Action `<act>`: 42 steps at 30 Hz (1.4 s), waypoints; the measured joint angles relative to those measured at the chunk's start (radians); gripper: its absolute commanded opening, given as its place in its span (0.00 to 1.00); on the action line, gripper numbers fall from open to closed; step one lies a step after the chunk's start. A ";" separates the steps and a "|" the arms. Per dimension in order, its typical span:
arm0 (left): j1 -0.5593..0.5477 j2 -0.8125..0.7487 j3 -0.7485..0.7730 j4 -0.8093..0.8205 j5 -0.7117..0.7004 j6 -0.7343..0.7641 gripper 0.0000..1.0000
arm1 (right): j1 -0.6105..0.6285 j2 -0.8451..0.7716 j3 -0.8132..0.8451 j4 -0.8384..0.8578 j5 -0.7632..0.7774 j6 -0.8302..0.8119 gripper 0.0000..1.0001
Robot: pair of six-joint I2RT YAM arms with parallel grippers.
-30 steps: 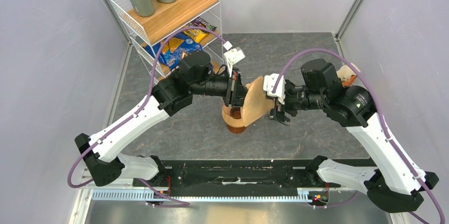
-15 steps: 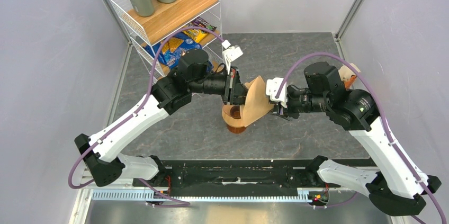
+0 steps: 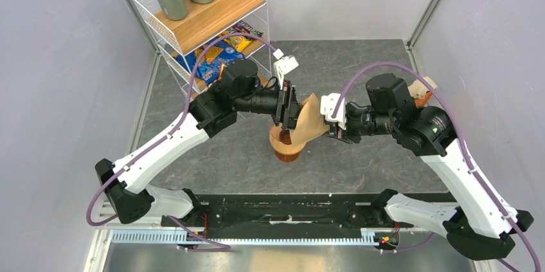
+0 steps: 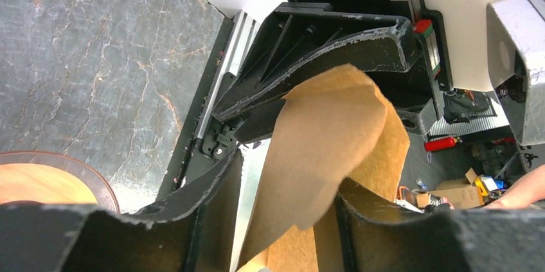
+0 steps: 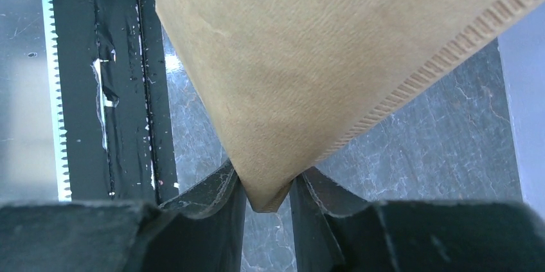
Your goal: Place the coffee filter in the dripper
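My right gripper (image 5: 267, 202) pinched the coffee filter (image 5: 308, 60) above the grey marbled table (image 3: 360, 66); whether my left gripper (image 4: 286, 179) clamped it, I couldn't tell. A wire rack (image 3: 212, 18) stood rear-left.

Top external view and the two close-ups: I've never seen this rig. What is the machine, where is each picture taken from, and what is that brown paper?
The machine is two white robot arms bolted at the near edge of a grey stone-patterned table. The wide picture looks down from above and behind them. Each of the two close-ups comes from a camera on one wrist, looking out along that arm's own two fingers.

The brown paper is a coffee filter, held up in the air between the arms. The right gripper pinches its pointed corner. The left gripper has its fingers apart, with the paper passing between them. Just below sits the dripper it is meant for.

At the back left stands a wire shelf rack with bottles and snack packs.
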 measured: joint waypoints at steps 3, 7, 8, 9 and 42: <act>0.000 0.008 0.000 0.014 0.005 -0.005 0.52 | 0.000 0.007 0.000 0.001 0.000 0.000 0.37; -0.003 0.013 0.000 0.028 0.006 -0.010 0.42 | 0.000 0.014 0.000 0.014 -0.002 0.009 0.41; -0.003 0.014 0.000 0.029 0.002 -0.011 0.39 | 0.000 0.014 0.000 0.020 -0.004 0.014 0.42; -0.003 0.017 0.000 0.029 -0.003 -0.011 0.31 | 0.000 0.014 0.000 0.027 -0.006 0.019 0.43; 0.000 0.094 0.071 -0.118 -0.055 -0.068 0.13 | 0.000 0.035 -0.024 0.111 0.056 0.049 0.41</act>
